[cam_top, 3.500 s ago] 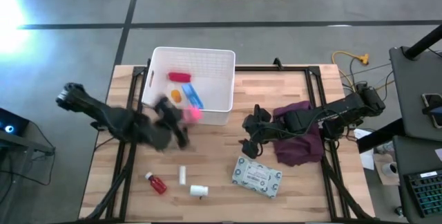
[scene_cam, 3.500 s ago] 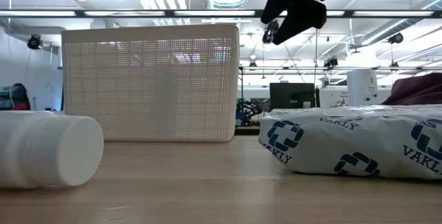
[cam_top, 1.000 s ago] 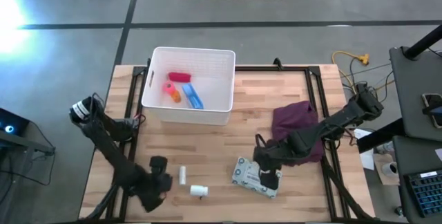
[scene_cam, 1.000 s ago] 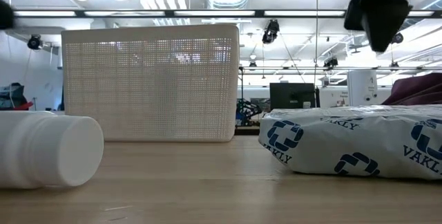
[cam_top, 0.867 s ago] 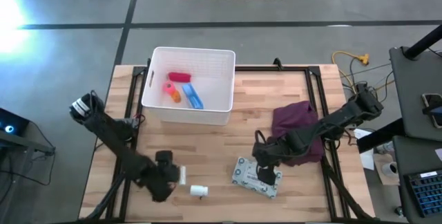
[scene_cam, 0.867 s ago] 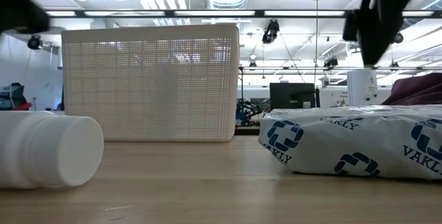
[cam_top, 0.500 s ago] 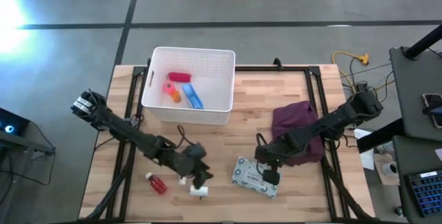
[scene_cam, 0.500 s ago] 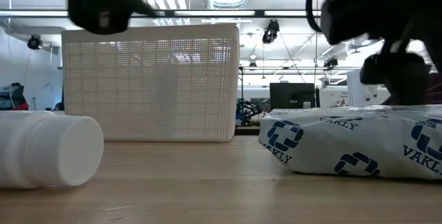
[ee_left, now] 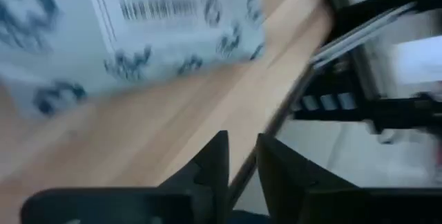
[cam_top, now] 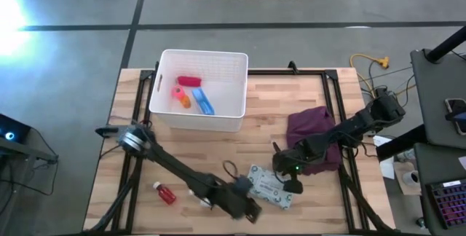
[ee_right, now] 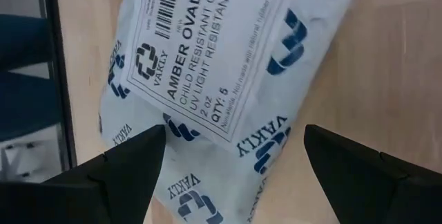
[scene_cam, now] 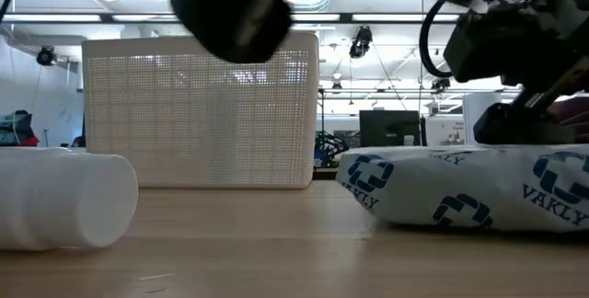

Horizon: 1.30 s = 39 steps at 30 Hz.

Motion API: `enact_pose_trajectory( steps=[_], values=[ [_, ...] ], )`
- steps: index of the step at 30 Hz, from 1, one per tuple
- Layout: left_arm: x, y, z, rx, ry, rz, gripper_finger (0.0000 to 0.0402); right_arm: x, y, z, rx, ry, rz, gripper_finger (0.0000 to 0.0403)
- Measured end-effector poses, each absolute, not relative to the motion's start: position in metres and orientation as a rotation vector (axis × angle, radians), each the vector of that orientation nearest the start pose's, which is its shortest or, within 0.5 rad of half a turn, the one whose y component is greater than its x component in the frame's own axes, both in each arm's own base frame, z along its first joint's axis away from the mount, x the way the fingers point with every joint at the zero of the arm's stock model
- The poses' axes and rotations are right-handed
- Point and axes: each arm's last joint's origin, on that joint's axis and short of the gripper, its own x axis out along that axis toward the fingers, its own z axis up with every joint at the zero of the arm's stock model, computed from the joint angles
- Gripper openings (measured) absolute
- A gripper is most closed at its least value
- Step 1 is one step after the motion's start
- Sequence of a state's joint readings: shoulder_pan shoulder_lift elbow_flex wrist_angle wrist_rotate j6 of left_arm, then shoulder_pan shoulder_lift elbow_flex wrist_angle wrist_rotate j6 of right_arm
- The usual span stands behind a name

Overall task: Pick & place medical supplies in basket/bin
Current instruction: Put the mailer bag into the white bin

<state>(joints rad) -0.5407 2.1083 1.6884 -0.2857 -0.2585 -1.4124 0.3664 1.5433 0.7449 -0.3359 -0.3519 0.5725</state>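
The pale green bottle pack (cam_top: 269,186) lies flat near the table's near edge and fills the right wrist view (ee_right: 221,86). My right gripper (cam_top: 291,180) is over the pack's right end, open, one finger on each side of it. My left gripper (cam_top: 246,208) hovers by the pack's near-left corner, shut (ee_left: 242,165) and touching nothing. The white basket (cam_top: 237,83) at the far left holds red, pink, orange and blue items. A red bottle (cam_top: 164,193) and a white bottle (scene_cam: 64,211) lie on their sides on the wood. My right gripper comes at the bottle pack from above, pointing down, its open fingers (ee_right: 135,165) spread across the pack's right end (ee_right: 207,162). In the low view it sits low on the pack's top (scene_cam: 515,146). The pack lies on the table. Actual touch I cannot tell.
A dark maroon cloth (cam_top: 314,140) lies crumpled right of the pack, under my right arm. My left arm stretches across the near-left of the table, over the white bottle. Black frame rails (cam_top: 138,105) run along both table sides. Bare wood lies between the basket and the pack.
My left gripper has swept fast from the basket to the near left, then toward the right along the near edge, ending by the pack. My right gripper has come down onto the pack's right end. The pack has shifted a little and its top now slopes.
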Motion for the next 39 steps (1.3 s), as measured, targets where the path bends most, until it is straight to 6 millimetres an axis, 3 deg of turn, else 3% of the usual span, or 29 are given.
enact_pose_trajectory(
  steps=[6, 10, 15, 20, 24, 29, 39],
  values=[
    [0.432, -0.266, 0.213, -1.007, 0.913, 0.479, 0.0033, 0.249, 0.106, 0.15, 0.463, 1.247, 0.346, 0.0333],
    [0.448, -0.277, 0.21, -1.041, 0.889, 0.477, 0.0031, 0.253, 0.112, 0.154, 0.518, 1.21, 0.415, 0.0334],
    [0.461, -0.273, 0.185, -1.029, 0.878, 0.538, 0.0031, 0.253, 0.126, 0.16, 0.568, 1.178, 0.493, 0.0334],
    [0.456, -0.27, 0.161, -1.043, 0.895, 0.626, 0.003, 0.252, 0.133, 0.161, 0.566, 1.164, 0.519, 0.0334],
    [0.454, -0.269, 0.153, -1.064, 0.888, 0.64, 0.003, 0.248, 0.125, 0.153, 0.51, 1.182, 0.367, 0.0334],
    [0.454, -0.268, 0.149, -1.071, 0.886, 0.637, 0.003, 0.242, 0.103, 0.138, 0.613, 1.229, 0.217, 0.0334],
    [0.454, -0.267, 0.149, -1.057, 0.868, 0.648, 0.003, 0.242, 0.088, 0.117, 0.949, 1.123, 0.317, 0.0334]
  ],
)
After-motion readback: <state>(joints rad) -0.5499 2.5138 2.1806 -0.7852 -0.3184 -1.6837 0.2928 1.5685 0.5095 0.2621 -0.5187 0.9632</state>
